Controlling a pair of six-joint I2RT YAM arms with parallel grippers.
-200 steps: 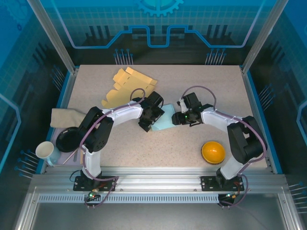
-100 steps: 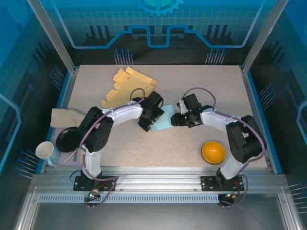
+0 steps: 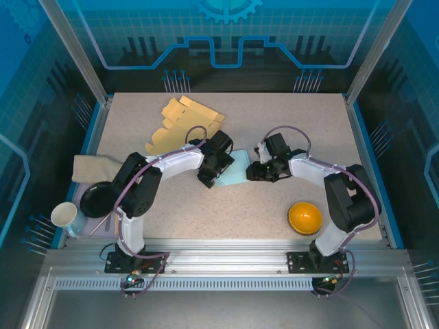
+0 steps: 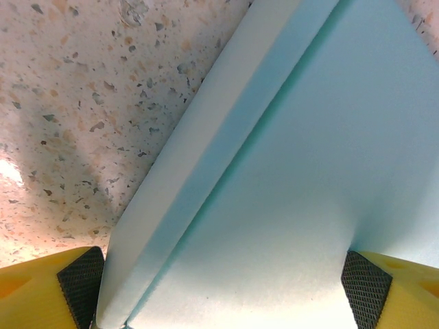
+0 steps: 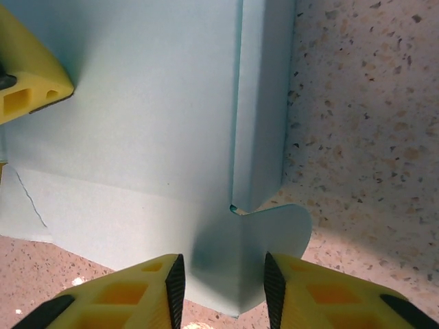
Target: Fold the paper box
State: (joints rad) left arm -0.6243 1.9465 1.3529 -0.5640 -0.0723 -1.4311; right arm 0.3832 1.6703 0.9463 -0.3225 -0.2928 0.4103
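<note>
Two robot arms work over the table, one left gripper (image 3: 209,179) and one right gripper (image 3: 252,171), each with two yellow fingers (image 5: 123,295). One light blue paper box (image 3: 233,173) lies between them. Farther back there is one flat tan cardboard sheet (image 3: 180,123). At the left edge sit one beige cloth (image 3: 89,168), one black bowl (image 3: 97,199) and one white cup (image 3: 64,215). One orange bowl (image 3: 304,217) rests near the right arm.

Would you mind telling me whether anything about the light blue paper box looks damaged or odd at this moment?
Yes: the light blue paper box has a thin curved tear or crease line near its lower left edge in the right wrist view. Otherwise its folds look clean, with a rounded tab sticking out by the right gripper.
</note>
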